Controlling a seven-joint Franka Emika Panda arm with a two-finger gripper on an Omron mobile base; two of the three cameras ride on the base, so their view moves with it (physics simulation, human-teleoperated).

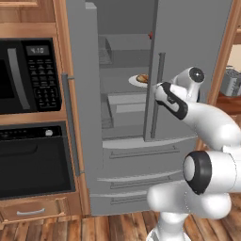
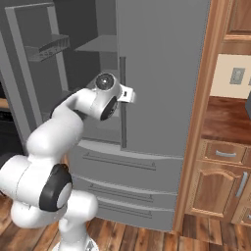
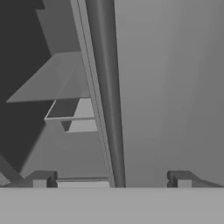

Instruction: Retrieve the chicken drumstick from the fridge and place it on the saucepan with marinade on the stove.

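- Fridge (image 1: 188, 42) is standing with its left door swung open in the left base view; the chicken drumstick (image 1: 142, 78) is lying on a white plate (image 1: 136, 82) at the right end of a middle shelf, just behind the closed right door's edge.
- Arm is reaching toward the right door's bar handle (image 2: 122, 103) in the right base view.
- Gripper (image 3: 111, 179) is sitting released in the hand view, fingertips (image 3: 40, 180) spread to either side of the handle, nothing between them being gripped.
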